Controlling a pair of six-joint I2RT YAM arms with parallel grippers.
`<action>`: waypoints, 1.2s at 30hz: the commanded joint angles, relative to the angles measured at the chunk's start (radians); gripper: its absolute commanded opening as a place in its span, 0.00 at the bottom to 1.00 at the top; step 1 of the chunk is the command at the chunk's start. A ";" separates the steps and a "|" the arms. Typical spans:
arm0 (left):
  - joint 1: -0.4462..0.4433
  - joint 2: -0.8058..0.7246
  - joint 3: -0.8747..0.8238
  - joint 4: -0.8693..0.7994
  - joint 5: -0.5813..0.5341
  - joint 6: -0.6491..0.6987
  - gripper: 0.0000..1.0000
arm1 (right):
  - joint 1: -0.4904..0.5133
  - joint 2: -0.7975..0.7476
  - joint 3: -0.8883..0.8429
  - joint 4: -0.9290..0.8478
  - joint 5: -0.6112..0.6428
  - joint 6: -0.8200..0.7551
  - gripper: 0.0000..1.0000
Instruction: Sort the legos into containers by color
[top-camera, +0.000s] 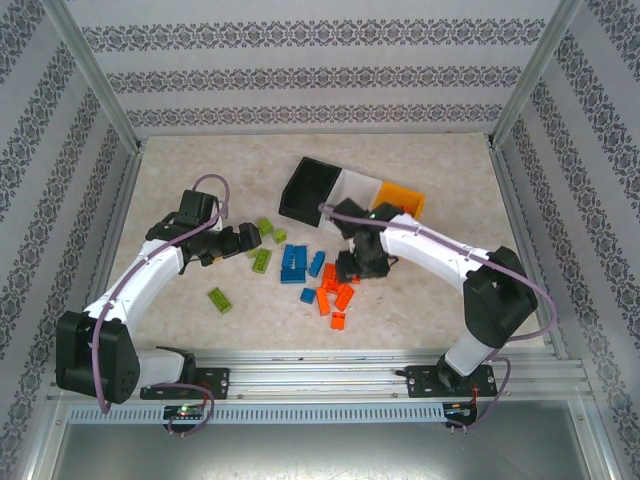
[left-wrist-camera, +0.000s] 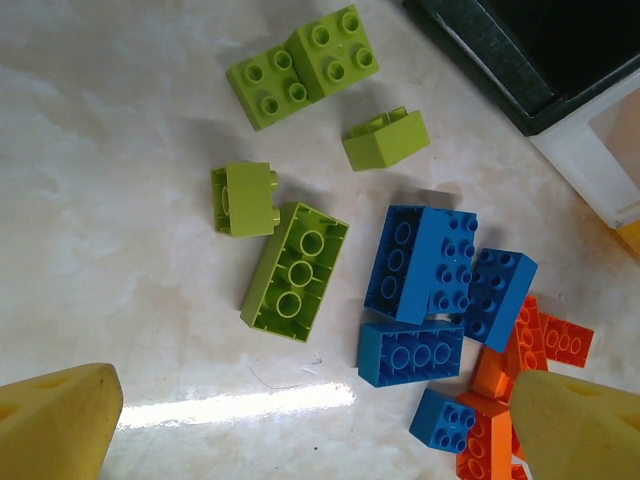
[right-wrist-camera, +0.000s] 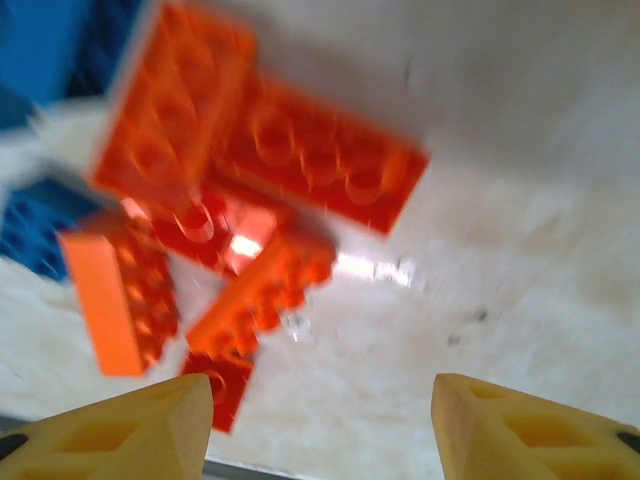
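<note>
Marbled beige tabletop, walled by patterned panels, as I see it from the top camera. A skewed row of 3 joined bins stands at its far middle: black container, white container, orange-yellow container. 2 white arms reach in from the near edge.

Left pincer: I read its yellow fingers as spread fully wide, gripping nothing, above green and blue bricks.

Right pincer: jaws partly apart with nothing between them, over a blurred orange-red pile.

The legos lie loose on the tabletop, just nearer than the containers: lime green legos to the left, blue legos in the middle, orange-red legos to the right. 1 green brick sits apart, nearer the left arm.
</note>
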 joint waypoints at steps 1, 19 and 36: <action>0.005 -0.023 -0.021 0.040 0.020 -0.017 1.00 | 0.050 -0.071 -0.089 0.060 -0.048 0.099 0.60; -0.056 -0.043 -0.060 0.034 0.014 -0.054 1.00 | 0.286 0.024 -0.186 0.220 -0.050 0.211 0.71; -0.055 -0.048 -0.078 0.046 0.013 -0.064 1.00 | 0.286 0.111 -0.130 0.185 0.025 0.213 0.56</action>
